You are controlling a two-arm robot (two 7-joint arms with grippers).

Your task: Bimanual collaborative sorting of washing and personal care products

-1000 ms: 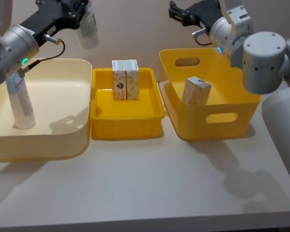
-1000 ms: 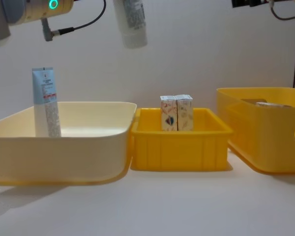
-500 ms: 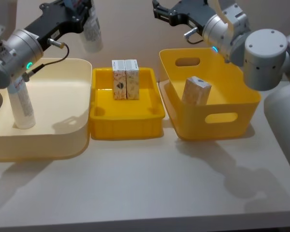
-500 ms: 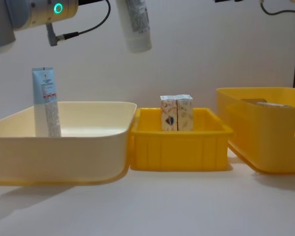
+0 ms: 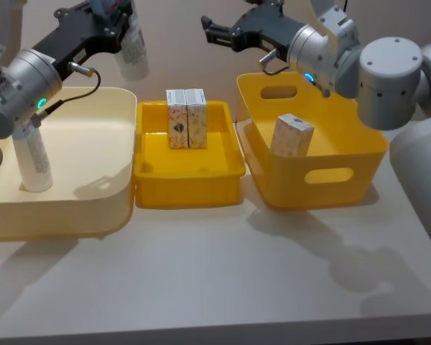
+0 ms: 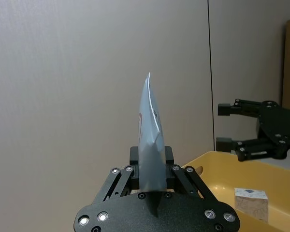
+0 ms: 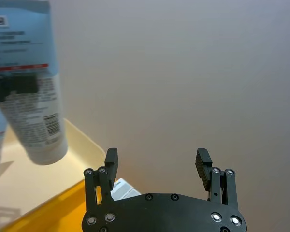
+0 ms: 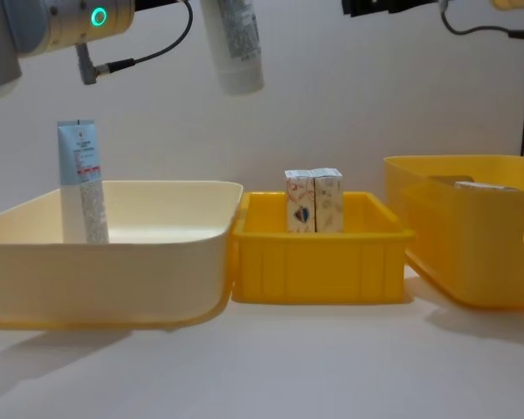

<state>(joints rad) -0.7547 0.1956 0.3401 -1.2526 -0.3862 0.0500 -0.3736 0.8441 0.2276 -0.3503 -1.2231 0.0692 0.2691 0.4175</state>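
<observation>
The left tool is clenched on a tube, pinching its flat faces so that the cap end hangs free. It holds the tube high, above the back of the counter and over the seam between the cream bin and the tray. That height probably serves to carry the tube clear of every rim.

A second tube stands upright in the cream bin, in its left part. This suggests the bin is where tubes are gathered and where the held one belongs.

The right tool is released, with its fingers spread wide. It hovers high behind the tray and points across toward the left tool, well apart from the hanging tube. From this pose it could be lining up either for a hand-over or for a reach down to the tray. I cannot tell which.

Two cartons stand upright and touching at the back of the tray, which looks like the source tray. A third carton leans tilted in the yellow bin, so cartons seem to go there. With two cartons waiting and one tube in the air, the sorting looks partly done.
</observation>
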